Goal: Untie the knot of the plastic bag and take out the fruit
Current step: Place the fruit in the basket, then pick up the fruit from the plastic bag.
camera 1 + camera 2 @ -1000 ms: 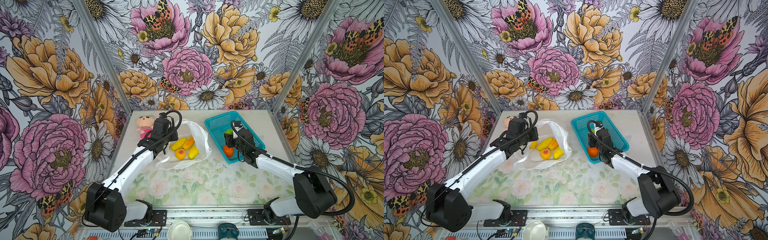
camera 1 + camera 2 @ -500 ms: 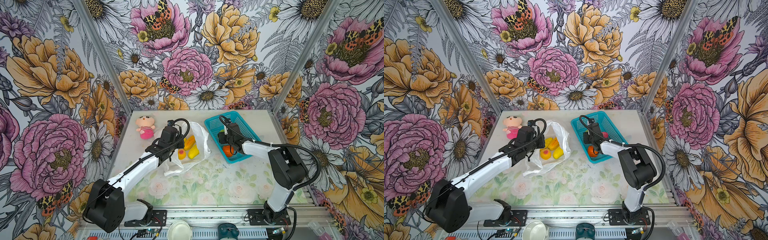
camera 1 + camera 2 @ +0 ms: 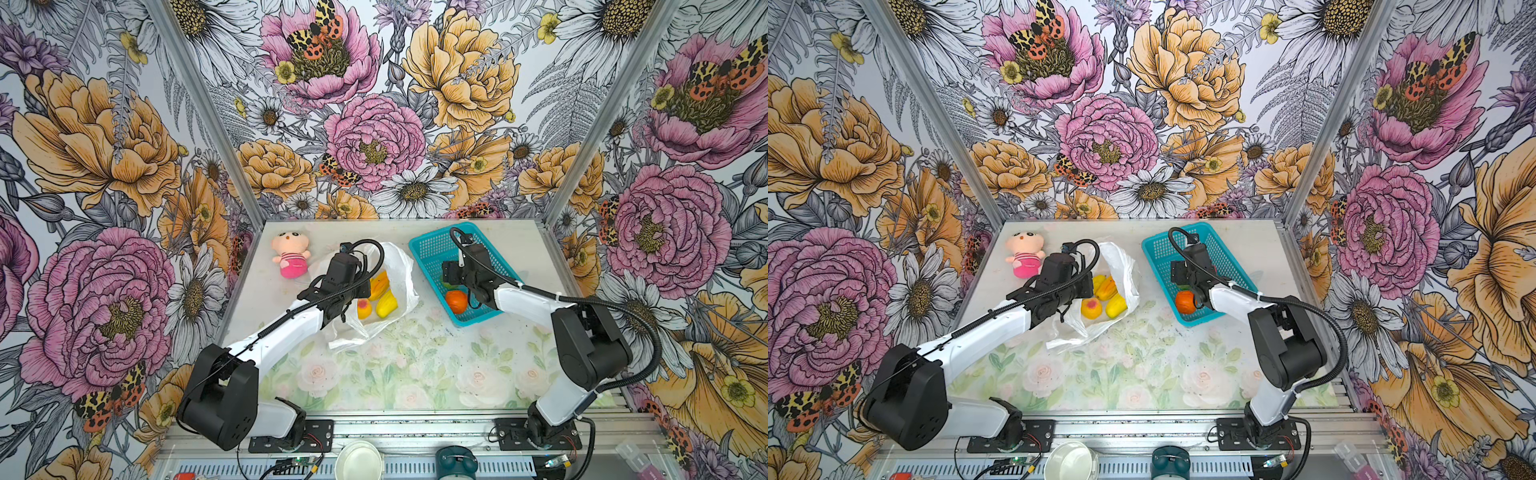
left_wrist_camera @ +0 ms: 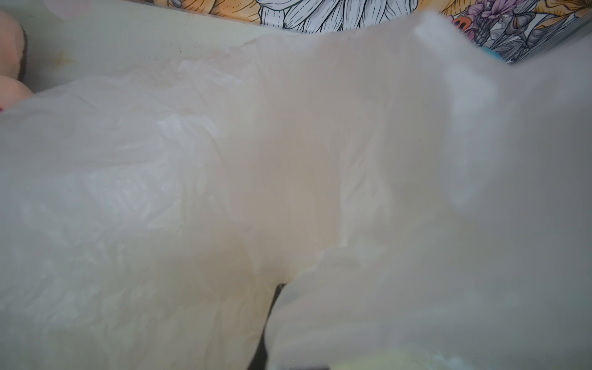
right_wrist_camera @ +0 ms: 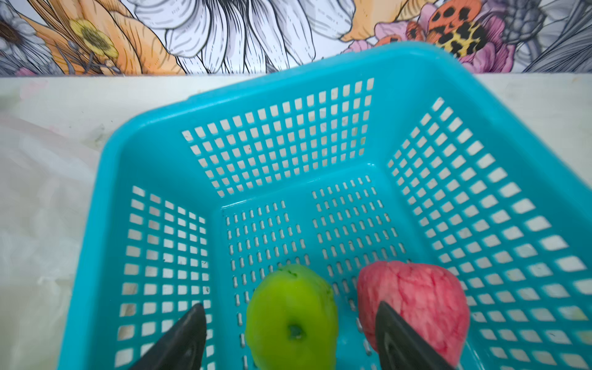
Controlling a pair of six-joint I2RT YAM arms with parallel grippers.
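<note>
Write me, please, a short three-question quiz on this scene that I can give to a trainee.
1. True or false: the orange fruit lies inside the teal basket.
2. The fruits in the plastic bag are mostly: A) green, B) yellow, C) blue.
3. In the right wrist view, is the right tool open or shut, and which fruit lies between its fingers?
Key: 1 true; 2 B; 3 open, with the green fruit between them.
</note>
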